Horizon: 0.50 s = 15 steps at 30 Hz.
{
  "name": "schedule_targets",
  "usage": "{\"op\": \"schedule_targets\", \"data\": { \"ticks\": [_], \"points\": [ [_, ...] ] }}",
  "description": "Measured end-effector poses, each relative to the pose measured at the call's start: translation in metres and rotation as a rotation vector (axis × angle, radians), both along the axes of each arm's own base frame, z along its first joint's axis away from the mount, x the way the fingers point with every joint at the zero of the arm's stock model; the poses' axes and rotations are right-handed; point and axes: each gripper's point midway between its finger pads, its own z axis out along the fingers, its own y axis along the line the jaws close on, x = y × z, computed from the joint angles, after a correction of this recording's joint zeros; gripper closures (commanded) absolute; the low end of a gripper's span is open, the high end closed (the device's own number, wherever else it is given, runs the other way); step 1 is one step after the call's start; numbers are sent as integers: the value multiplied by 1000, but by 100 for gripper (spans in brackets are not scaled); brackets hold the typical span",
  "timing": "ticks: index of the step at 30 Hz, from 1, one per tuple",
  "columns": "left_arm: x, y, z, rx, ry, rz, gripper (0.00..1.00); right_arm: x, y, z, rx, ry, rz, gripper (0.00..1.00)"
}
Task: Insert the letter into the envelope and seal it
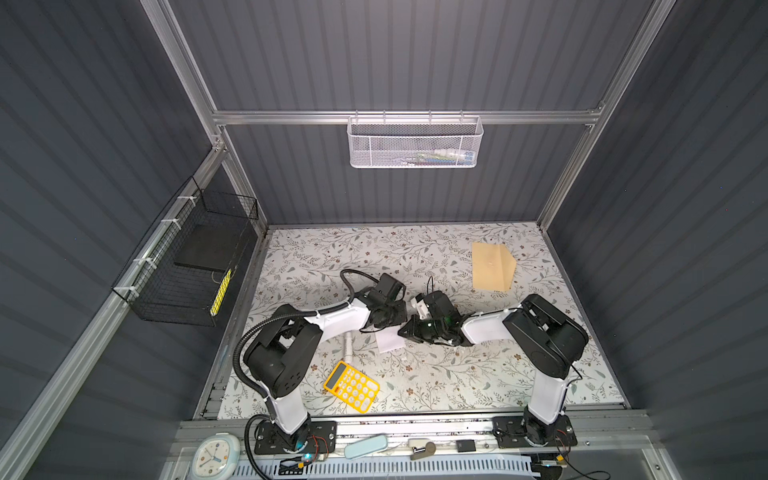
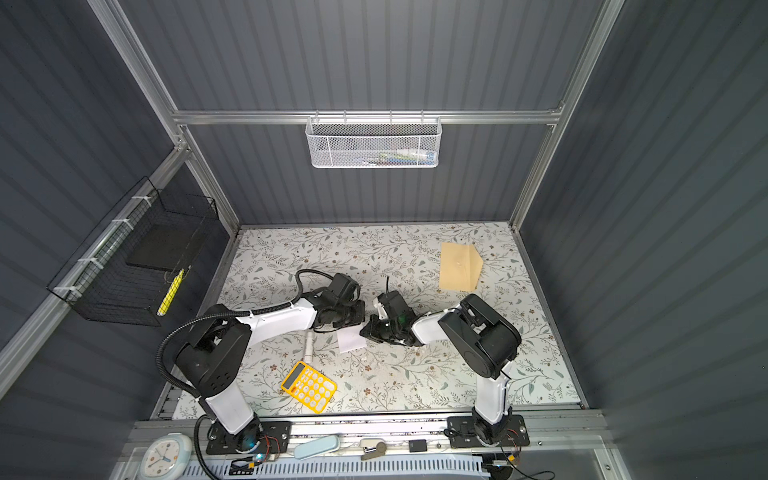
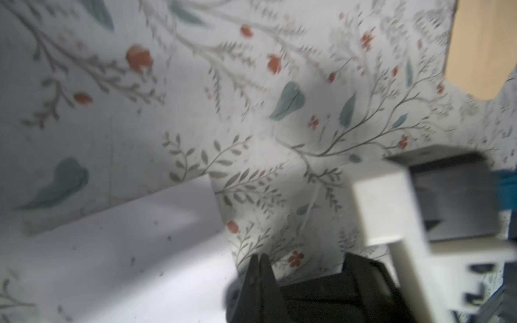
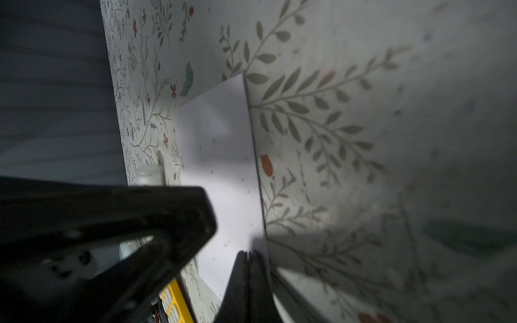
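both arms meet mid-table over the letter (image 1: 390, 340), a small white sheet lying flat on the floral mat (image 1: 457, 374), btwn the two wrists in both top views. the left gripper (image 3: 258, 261) has its jaws pressed together, tips down at the sheet's edge near a corner. the right gripper (image 4: 247, 257) is likewise closed tight w/ tips right at the paper's long edge. whether either set of tips actually pinches paper can't be told, as the close views are blurred there. the envelope (image 1: 492, 266), tan kraft, lies flat well apart from the letter at the far right of the mat, angled flap end toward the right wall. a white glue stick (image 1: 348, 347) lies just left of the letter, and a yellow calculator (image 1: 351, 386) sits nearer the front edge.
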Motion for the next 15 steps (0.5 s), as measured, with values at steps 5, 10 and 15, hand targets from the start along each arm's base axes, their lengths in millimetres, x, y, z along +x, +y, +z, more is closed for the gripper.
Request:
{"op": "schedule_targets", "data": {
  "ticks": [5,10,15],
  "points": [
    [-6,7,-13,25,31,12,100,0,0,0,0,0,1,98],
    [-6,10,-15,41,31,22,100,-1,1,0,-2,-3,3,98],
    [-6,9,-17,26,21,29,100,-6,0,0,-5,-1,6,98]
  ]
}}
